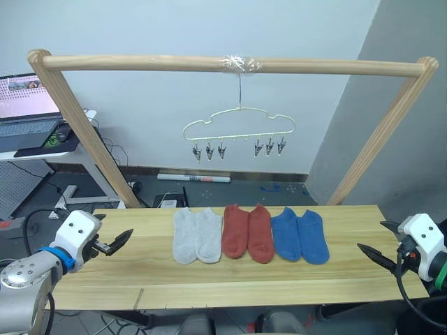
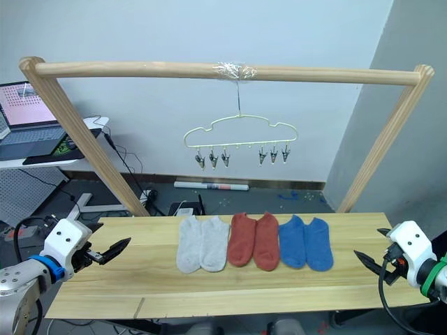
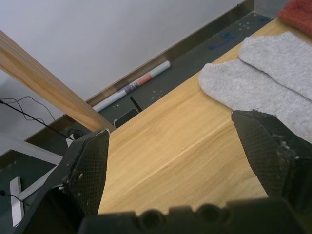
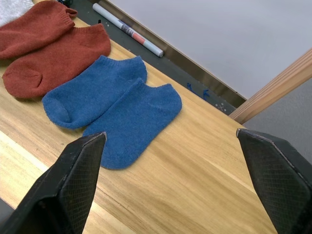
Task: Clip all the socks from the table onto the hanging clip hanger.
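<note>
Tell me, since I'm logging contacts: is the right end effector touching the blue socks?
Apart. The head views show bare table between the open end effector and blue socks.

head stereo: high, facing forward-down over the table (image 1: 154,279), both eyes sharing the socks (image 1: 250,234) and clip hanger (image 1: 239,129) | wrist views: low, close above the tabletop, left facing grey socks, right facing blue

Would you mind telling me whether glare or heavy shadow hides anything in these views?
Left eye view: soft, even light; the socks and table show no harsh shadow; the tape on the pole glints, and the laptop screen glows bright. Right wrist view: blue socks evenly lit, right tool dark in front.
</note>
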You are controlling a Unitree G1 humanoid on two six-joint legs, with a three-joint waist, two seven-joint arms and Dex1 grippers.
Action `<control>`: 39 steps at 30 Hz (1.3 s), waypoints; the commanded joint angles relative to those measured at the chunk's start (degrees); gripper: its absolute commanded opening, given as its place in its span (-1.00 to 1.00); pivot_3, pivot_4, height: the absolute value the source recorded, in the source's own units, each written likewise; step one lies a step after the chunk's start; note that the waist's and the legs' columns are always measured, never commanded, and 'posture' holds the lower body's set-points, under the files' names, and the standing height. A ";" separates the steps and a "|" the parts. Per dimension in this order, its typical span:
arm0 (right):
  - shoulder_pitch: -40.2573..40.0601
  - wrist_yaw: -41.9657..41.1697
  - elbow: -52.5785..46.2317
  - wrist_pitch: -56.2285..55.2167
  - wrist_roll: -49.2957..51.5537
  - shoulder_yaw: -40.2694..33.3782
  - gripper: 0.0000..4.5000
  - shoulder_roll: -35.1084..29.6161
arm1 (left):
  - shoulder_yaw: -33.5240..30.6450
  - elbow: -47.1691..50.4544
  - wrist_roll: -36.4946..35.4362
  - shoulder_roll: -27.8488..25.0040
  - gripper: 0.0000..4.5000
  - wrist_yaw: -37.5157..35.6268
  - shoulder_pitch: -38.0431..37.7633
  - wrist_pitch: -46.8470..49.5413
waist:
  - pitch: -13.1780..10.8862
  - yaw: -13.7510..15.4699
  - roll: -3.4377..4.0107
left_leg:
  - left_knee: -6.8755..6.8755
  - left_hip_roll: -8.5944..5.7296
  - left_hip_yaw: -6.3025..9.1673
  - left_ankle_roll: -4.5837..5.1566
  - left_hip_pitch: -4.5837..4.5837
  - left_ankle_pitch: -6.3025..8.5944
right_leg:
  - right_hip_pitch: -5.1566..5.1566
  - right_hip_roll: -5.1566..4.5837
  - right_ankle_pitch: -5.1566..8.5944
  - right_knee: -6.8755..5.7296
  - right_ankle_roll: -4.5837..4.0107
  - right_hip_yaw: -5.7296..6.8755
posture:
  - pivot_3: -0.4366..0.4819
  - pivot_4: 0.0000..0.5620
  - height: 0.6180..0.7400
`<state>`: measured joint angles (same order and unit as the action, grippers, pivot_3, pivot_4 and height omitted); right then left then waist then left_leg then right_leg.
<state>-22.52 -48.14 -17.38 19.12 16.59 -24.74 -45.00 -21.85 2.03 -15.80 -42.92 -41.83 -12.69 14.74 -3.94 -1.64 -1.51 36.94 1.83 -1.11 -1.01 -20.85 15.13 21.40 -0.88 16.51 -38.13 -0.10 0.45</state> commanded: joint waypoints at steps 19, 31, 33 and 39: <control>4.33 3.80 0.82 -2.46 -0.78 -1.27 1.00 1.51 | -4.41 -1.34 -0.60 3.62 0.98 6.43 3.11 -3.64 | 0.37 -0.01 -0.02 | 0.01 -0.01 -0.09 0.01 0.05 0.00 | -0.01 0.00 -0.01 -0.04 0.01 -0.09 | -0.16 -0.83 1.00; 1.79 3.84 -4.80 -1.16 -0.29 -1.41 1.00 1.89 | -0.50 3.82 -3.88 9.16 0.98 7.45 5.72 1.78 | -0.51 -0.10 0.30 | 0.01 -0.01 -0.14 0.01 0.06 0.00 | -0.01 0.01 0.00 -0.04 0.01 -0.17 | -0.29 -0.64 1.00; 1.46 3.75 -7.46 0.96 1.26 -1.40 1.00 2.08 | 0.35 4.92 -3.64 10.58 0.98 8.35 6.68 2.21 | -0.86 -0.18 0.22 | 0.01 0.00 -0.16 0.01 0.07 0.00 | -0.01 0.02 0.00 -0.07 0.01 -0.19 | -0.33 -0.57 1.00; 5.65 5.79 -16.46 7.35 6.17 1.83 1.00 3.06 | 4.52 9.24 -3.49 17.44 0.98 15.37 12.54 5.11 | -3.50 -0.23 -0.18 | 0.08 -0.03 -0.40 0.06 0.07 -0.04 | 0.00 0.03 -0.07 -0.31 0.13 -0.56 | -0.39 -0.39 1.00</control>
<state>-18.42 -43.54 -30.62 25.24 20.70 -22.82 -42.18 -17.65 8.49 -18.56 -26.01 -28.51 -1.46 19.55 -7.44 -1.87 -1.68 37.04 1.78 -1.57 -0.94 -20.77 15.09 21.47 -0.85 16.44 -38.52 0.04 -0.20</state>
